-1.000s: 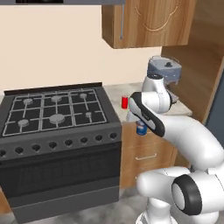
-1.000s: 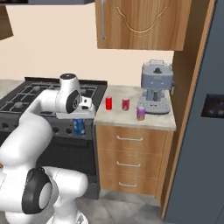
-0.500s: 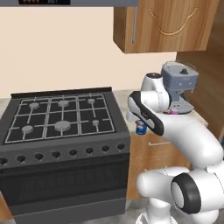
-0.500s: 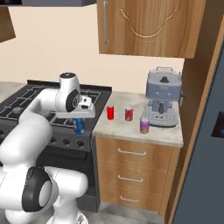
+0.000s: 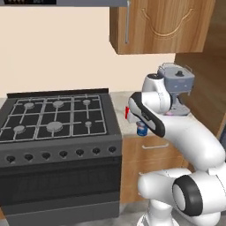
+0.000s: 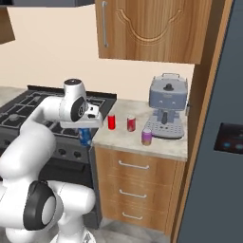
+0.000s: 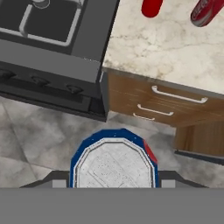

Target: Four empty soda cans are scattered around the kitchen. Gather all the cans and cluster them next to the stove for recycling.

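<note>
In the hand view, the red can (image 7: 152, 7) and reddish-pink can (image 7: 205, 12) are cut off by the top edge. In the left base view, the arm hides only a little of the blue-and-white can (image 5: 141, 129), and the stove (image 5: 53, 132) runs off the left edge.

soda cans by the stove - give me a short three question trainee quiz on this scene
1. True or false: the tool is shut on the blue-and-white soda can.
2. How many small soda cans stand on the pale marble counter?
3. Which stands nearest the grey-blue coffee machine: A red can, B reddish-pink can, C pale pink-lilac can?

Key: 1 true, it hangs in front of the wide black gas stove. 2 three. 3 C.
</note>
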